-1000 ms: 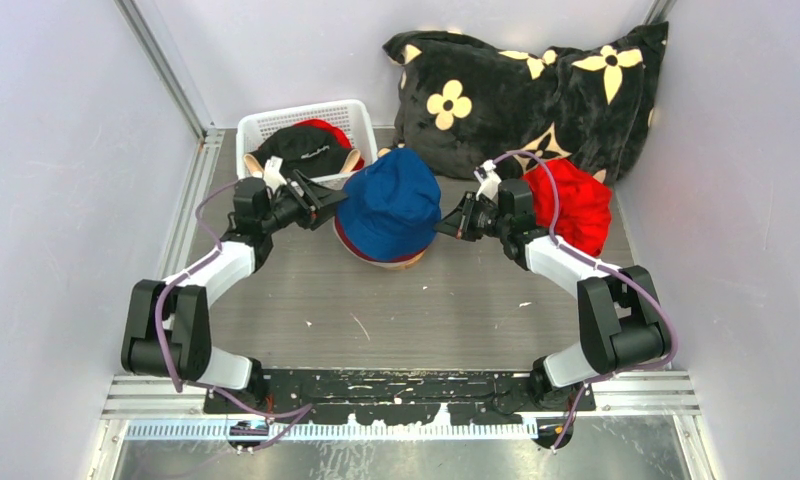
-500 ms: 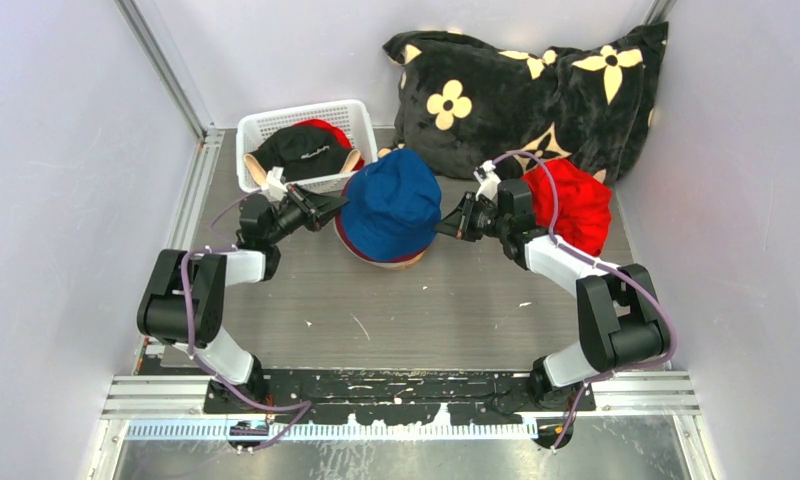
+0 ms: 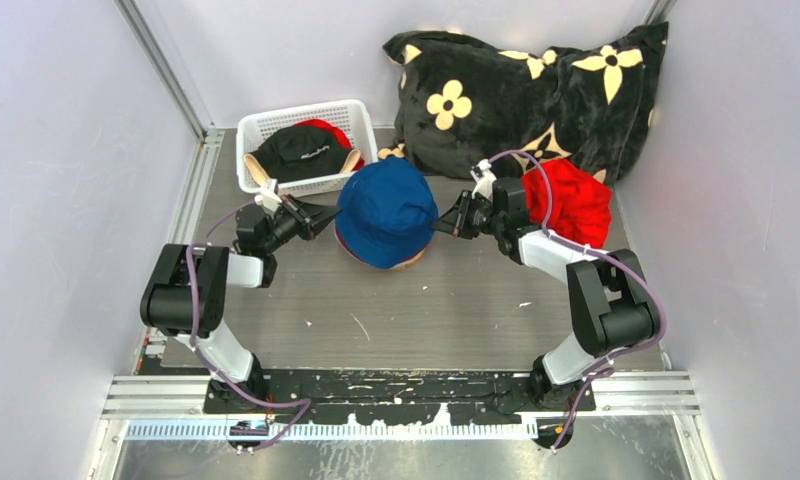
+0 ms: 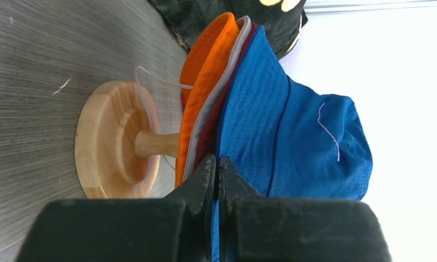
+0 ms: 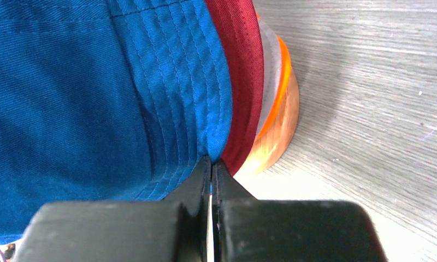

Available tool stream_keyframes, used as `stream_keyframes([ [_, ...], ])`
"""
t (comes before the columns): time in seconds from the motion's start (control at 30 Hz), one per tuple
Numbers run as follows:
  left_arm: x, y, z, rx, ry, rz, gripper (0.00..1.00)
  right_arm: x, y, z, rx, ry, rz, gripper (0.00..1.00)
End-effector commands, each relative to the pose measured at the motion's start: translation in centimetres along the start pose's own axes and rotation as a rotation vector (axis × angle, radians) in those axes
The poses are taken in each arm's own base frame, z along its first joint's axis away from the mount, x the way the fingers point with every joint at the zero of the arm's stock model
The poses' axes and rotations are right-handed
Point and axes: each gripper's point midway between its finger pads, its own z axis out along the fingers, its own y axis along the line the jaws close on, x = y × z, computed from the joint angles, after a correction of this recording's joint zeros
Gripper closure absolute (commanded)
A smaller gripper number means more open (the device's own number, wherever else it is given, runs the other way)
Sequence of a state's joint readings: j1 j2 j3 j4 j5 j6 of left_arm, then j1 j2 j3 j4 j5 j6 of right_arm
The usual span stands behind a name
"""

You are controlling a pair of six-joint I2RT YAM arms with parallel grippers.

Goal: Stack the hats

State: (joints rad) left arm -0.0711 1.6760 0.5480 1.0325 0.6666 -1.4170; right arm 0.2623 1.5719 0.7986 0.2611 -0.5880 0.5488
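First, the grooved grey table (image 3: 426, 320), bare in front of the arm bases. Mid-table: left gripper (image 3: 321, 214), jaws clenched on the left brim edge of the blue hat (image 3: 386, 205), a sliver of blue cloth showing between them in the left wrist view. Opposite: right gripper (image 3: 444, 222), likewise pinched shut on the blue brim's right edge. Between the two, the wooden stand (image 4: 112, 142), round base on the table, narrow stem, its head hidden under the stack. Stack order from the stand outward: orange hat (image 5: 283, 71), grey hat (image 5: 266, 65), dark red hat (image 5: 241, 71), with the blue hat on top, crown seated over the head. Beyond the right arm: bright red hat (image 3: 571, 205), loose on the table, touching the cushion. Far left: white basket (image 3: 306, 110), holding the black hat (image 3: 296, 150) and a red one. Far back: black cushion (image 3: 516, 90) with cream flowers. Hazards, judged: uneven pull by the two pinches could tilt the slender stand or topple it; thin brim cloth may slip free of either grip; a downward tug could drag the lower brims askew; at least three hats remain unstacked.
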Motion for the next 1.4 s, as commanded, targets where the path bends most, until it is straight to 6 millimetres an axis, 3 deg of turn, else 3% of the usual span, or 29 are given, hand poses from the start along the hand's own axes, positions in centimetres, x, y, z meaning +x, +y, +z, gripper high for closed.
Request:
stream_keyframes([
  [0.0,-1.2,2.4,-0.3,-0.045,-0.048,0.026,1.0,-1.2,0.3,0.2,0.007,-0.037,-0.042,0.99],
  [0.2,-1.7,3.4,0.2,-0.063,-0.054,0.016,1.0,-2.0,1.1,-0.2,-0.003,-0.053,-0.061,0.99],
  [0.3,-2.0,2.5,0.2,-0.03,-0.055,0.021,0.97,-2.4,1.4,-0.7,0.01,-0.059,-0.074,0.95],
  [0.43,-3.2,0.3,-0.2,-0.047,-0.081,0.102,0.81,-4.5,1.6,-2.8,0.075,-0.123,-0.111,0.43],
  [0.47,-3.3,1.1,-0.5,-0.123,-0.082,0.111,0.76,-5.1,1.5,-3.5,0.1,-0.14,-0.117,0.31],
  [0.57,-4.6,1.2,-2.1,-0.32,-0.126,0.225,0.54,-6.9,1.2,-5.6,0.176,-0.198,-0.146,0.22],
  [0.7,-7.9,-2.1,-3.5,-0.418,-0.245,0.392,0.46,-9.8,0.4,-8.0,0.286,-0.296,-0.185,0.17],
  [0.83,-11.4,-5.2,-2.6,-0.464,-0.302,0.483,0.45,-12.0,0.6,-8.1,0.319,-0.327,-0.214,0.17],
  [0.93,-14.4,-5.5,-1.1,-0.529,-0.329,0.536,0.45,-13.3,1.6,-7.5,0.278,-0.34,-0.216,0.16],
  [1.03,-17.6,-4.2,0.8,-0.62,-0.34,0.609,0.45,-14.0,2.3,-6.8,0.235,-0.341,-0.218,0.17],
  [1.1,-19.4,-2.7,2.3,-0.688,-0.331,0.657,0.45,-14.1,2.5,-6.3,0.215,-0.331,-0.216,0.17],
  [1.13,-20.1,-0.9,3.2,-0.727,-0.31,0.683,0.45,-14.1,2.5,-6.1,0.206,-0.327,-0.215,0.17],
  [1.17,-21.0,-0.9,4.1,-0.736,-0.314,0.708,0.45,-14.0,2.5,-5.9,0.201,-0.322,-0.213,0.17],
  [1.37,-24.0,2.8,8.3,-0.77,-0.295,0.775,0.45,-13.5,2.1,-5.4,0.194,-0.305,-0.206,0.18],
])
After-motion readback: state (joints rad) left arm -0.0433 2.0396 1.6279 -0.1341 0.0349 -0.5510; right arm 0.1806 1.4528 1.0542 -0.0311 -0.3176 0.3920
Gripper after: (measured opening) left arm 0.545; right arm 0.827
